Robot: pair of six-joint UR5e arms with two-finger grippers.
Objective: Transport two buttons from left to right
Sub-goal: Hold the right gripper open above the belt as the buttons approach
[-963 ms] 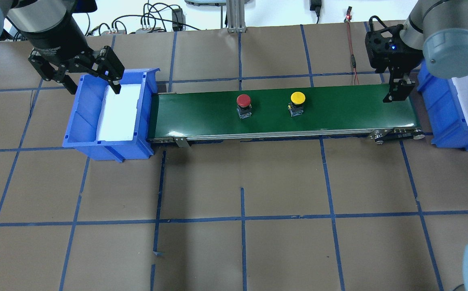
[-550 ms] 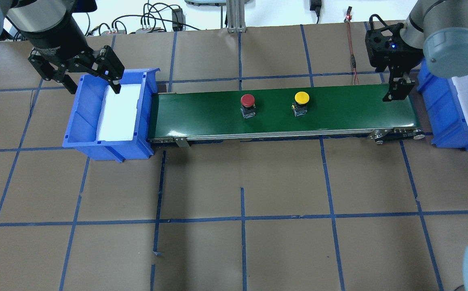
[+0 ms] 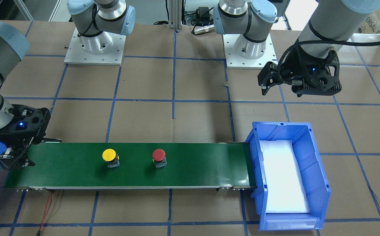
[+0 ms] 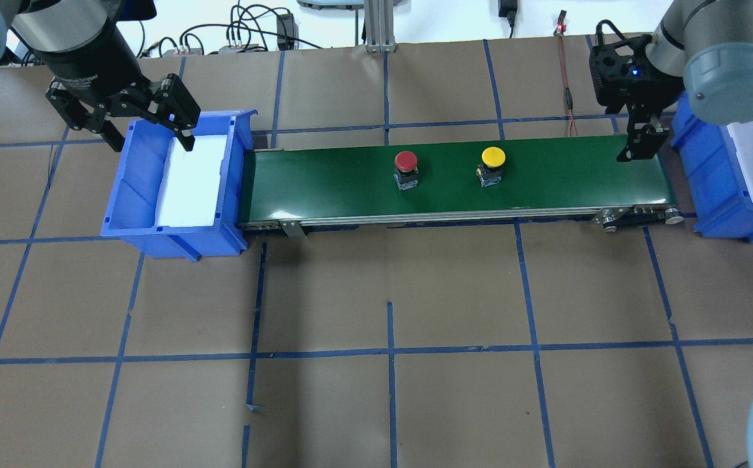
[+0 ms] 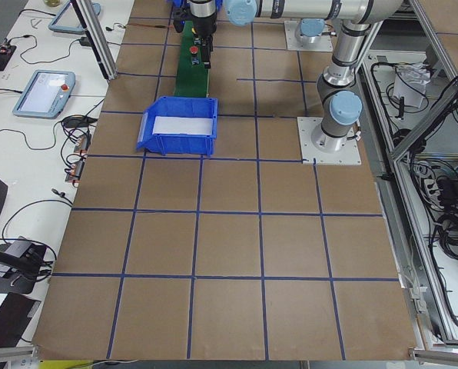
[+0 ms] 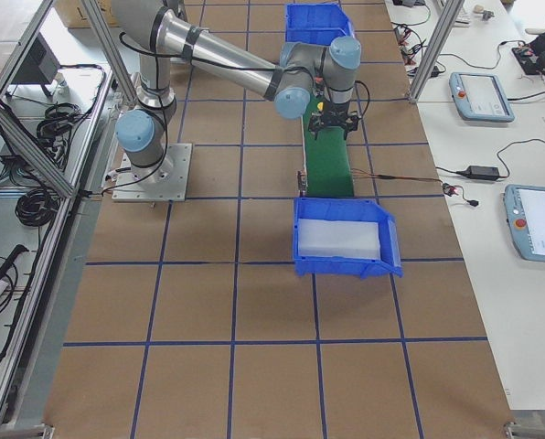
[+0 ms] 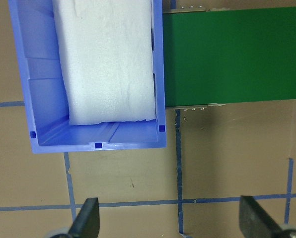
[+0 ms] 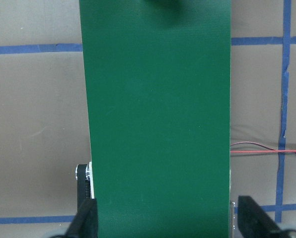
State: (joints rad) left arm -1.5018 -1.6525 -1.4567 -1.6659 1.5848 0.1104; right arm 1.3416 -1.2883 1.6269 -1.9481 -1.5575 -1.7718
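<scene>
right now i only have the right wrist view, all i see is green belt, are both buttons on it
Observer: yes, the red button and the yellow button both stand on the belt, yellow nearer your right end effector.
Operator: left end effector holding anything
Observer: no, the left end effector is open and empty, raised near the blue bin.
Operator: bin on my side
Observer: yes, a second blue bin sits just past the belt's end.

Bare belt (image 4: 565,175) between yellow button (image 4: 493,156) and my right gripper (image 4: 638,148), jaws spread wide. Red button (image 4: 406,160) sits beyond yellow. Left bin (image 4: 237,149) and right bin (image 4: 695,169) walls flank the belt ends.
</scene>
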